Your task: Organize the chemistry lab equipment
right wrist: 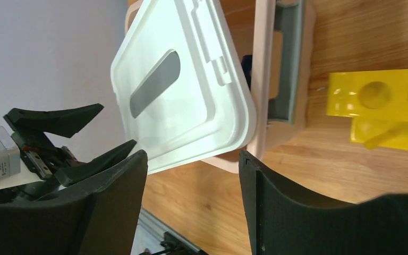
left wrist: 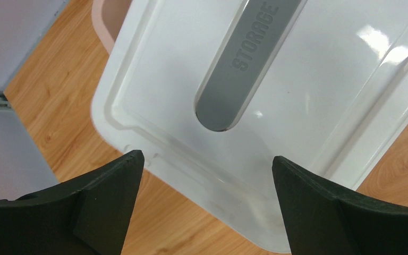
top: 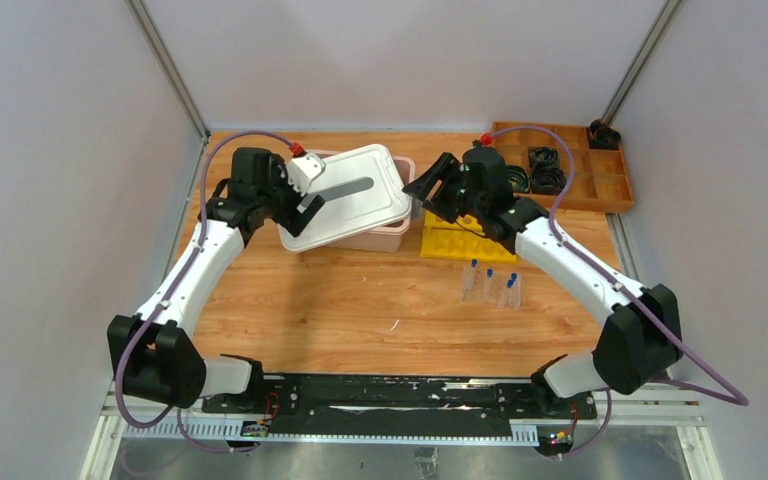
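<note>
Twin arms: white shells, black joints.
Left arm [top: 192,275] and right arm [top: 572,265] alike: white link covers, black joint housings, black wedge-shaped jaws, purple cable [top: 245,134] looped base to wrist, red connector [top: 297,149] at wrist; black base plate [top: 400,392].

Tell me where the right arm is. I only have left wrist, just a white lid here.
Observer: At the right end of the box, the right jaws stand open and empty.
Operator: Lid seated?
Observer: No. The lid lies askew on the box, one corner overhanging.
Operator: Anything left out on the table?
Observer: Four blue-capped tubes lie near a yellow rack, right of the box.
</note>
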Robot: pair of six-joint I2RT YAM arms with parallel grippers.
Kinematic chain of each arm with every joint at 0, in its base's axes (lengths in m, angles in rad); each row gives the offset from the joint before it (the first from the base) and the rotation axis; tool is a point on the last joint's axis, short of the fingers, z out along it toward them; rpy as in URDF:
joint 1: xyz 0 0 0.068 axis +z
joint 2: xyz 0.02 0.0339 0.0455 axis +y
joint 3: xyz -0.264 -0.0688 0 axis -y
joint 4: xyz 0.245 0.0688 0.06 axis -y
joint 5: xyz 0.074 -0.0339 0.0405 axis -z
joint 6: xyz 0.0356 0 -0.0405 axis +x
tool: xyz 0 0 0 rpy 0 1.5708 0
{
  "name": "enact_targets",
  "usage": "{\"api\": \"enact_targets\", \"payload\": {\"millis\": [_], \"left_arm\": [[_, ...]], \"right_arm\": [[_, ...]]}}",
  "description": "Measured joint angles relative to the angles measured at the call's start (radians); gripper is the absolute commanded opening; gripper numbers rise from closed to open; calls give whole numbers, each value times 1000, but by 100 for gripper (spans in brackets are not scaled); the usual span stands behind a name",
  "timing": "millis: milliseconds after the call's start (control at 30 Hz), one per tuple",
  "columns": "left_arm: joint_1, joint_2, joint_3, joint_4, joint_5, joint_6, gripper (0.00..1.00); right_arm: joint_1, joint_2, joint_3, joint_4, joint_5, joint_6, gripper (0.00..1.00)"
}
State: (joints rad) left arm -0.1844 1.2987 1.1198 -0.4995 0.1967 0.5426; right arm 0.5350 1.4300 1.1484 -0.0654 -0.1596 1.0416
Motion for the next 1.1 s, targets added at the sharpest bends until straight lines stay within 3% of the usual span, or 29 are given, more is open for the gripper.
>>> {"api": "enact_targets", "payload": {"millis": [267, 500, 667, 867, 1100], "left_arm": [[0, 28, 36, -15, 23, -2, 99], [52, 28, 239, -122, 69, -60, 100], [166, 7, 350, -203, 109, -113, 100], [267, -63, 221, -276, 122, -108, 100], [296, -87, 60, -336, 169, -65, 100]], "right_arm": [[7, 23, 188, -254, 166, -205, 69], [33, 354, 641, -414, 228, -489, 60], [55, 528, 790, -498, 238, -634, 56], [90, 597, 806, -543, 250, -730, 60], [120, 599, 811, -541, 299, -784, 58]]}}
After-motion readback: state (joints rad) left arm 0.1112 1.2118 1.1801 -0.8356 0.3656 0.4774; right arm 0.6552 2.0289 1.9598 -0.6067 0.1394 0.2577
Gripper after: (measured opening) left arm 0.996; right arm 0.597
